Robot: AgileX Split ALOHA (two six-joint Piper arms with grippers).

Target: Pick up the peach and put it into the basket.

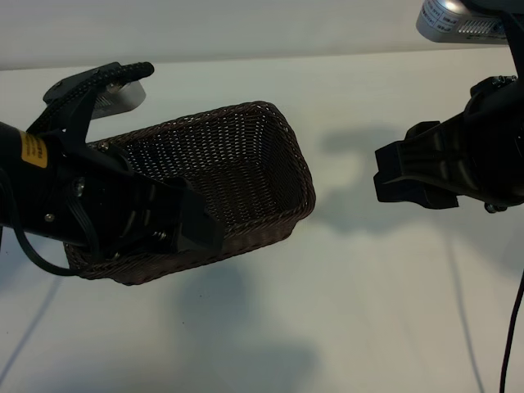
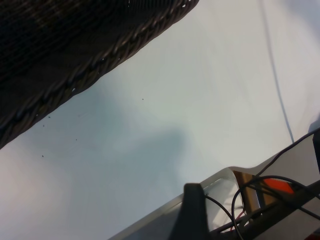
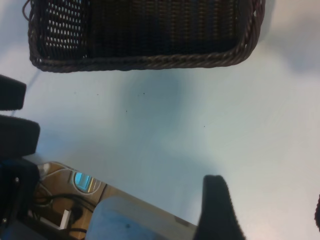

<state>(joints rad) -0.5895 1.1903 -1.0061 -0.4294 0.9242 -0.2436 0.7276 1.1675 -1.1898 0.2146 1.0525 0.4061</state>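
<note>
The dark brown wicker basket (image 1: 246, 155) sits on the white table, left of centre; its braided rim (image 2: 85, 75) also shows in the left wrist view and its open-weave wall (image 3: 145, 30) in the right wrist view. The peach shows in no view. My left gripper (image 1: 195, 228) hangs in front of the basket's near corner and hides that part; one black finger (image 2: 192, 210) shows with nothing against it. Right of the basket and apart from it, my right gripper (image 1: 407, 176) is raised and open, and bare table lies between its fingers (image 3: 214, 205).
The white table (image 1: 368, 295) stretches in front of and to the right of the basket. Its edge (image 3: 150, 207), with cables and gear beyond it, shows in both wrist views. A silver device (image 1: 458, 20) hangs at the top right, and another (image 1: 123, 94) sits behind the left arm.
</note>
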